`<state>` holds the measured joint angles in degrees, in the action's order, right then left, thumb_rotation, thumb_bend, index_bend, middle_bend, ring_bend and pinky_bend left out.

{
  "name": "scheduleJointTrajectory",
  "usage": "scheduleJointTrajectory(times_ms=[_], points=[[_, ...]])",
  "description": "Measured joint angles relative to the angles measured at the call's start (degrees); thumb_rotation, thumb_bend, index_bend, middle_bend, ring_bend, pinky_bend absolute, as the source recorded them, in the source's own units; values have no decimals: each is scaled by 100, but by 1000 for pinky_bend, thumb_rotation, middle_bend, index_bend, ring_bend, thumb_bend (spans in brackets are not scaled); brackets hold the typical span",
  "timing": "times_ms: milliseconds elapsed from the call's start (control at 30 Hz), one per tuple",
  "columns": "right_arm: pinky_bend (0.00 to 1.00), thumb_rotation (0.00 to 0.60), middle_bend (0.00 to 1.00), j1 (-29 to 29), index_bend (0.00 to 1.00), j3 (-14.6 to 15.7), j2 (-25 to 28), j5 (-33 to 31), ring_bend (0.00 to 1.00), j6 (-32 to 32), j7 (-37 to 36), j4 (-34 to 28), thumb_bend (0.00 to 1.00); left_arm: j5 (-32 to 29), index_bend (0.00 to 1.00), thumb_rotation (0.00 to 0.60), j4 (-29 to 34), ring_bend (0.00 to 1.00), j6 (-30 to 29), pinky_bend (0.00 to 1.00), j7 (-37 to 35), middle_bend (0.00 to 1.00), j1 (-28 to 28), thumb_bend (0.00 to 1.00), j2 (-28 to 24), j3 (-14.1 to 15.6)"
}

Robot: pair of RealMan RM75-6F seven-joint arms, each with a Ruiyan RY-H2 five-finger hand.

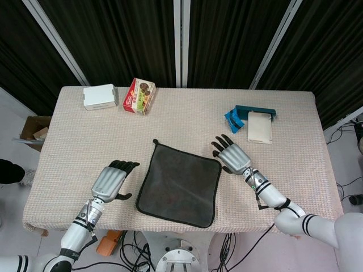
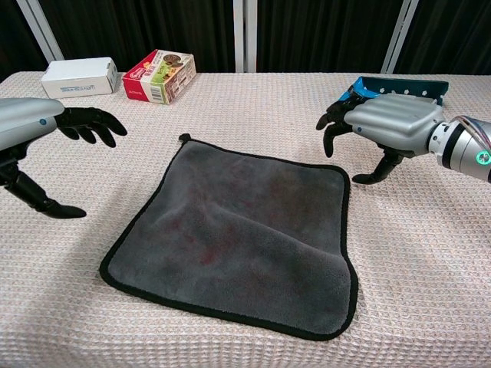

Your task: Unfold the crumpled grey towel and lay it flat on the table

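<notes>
The grey towel [image 1: 178, 183] [image 2: 234, 232] with a dark hem lies spread out on the table, nearly flat, with a low ripple near its front right corner. My left hand [image 1: 111, 180] [image 2: 46, 126] hovers to the towel's left, fingers apart, holding nothing. To the towel's right, near its far corner, my right hand [image 1: 231, 154] [image 2: 383, 126] is also off the cloth with fingers spread and empty. Neither hand touches the towel.
A white box [image 1: 100, 96] and a red snack box [image 1: 139, 96] stand at the back left. A blue packet and teal tray with a cream box [image 1: 253, 121] lie at the back right, just behind my right hand. The table [image 1: 74, 141] has a woven beige cover.
</notes>
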<state>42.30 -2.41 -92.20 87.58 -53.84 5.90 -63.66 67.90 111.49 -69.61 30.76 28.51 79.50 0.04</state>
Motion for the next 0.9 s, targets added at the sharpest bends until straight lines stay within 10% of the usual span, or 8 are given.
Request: scheduleJointTrajectory(times_ms=[700, 900], points=[[0, 600, 142, 123, 365, 570, -1176, 1233, 0, -1359, -1255, 2354, 197, -24, 188, 600, 264, 208, 310, 202, -511, 230, -48, 126, -353, -7], [14, 600, 214, 128, 615, 714, -1351, 1402, 56, -1549, -1487, 2789, 409, 1, 196, 600, 309, 208, 374, 202, -678, 230, -65, 126, -427, 0]])
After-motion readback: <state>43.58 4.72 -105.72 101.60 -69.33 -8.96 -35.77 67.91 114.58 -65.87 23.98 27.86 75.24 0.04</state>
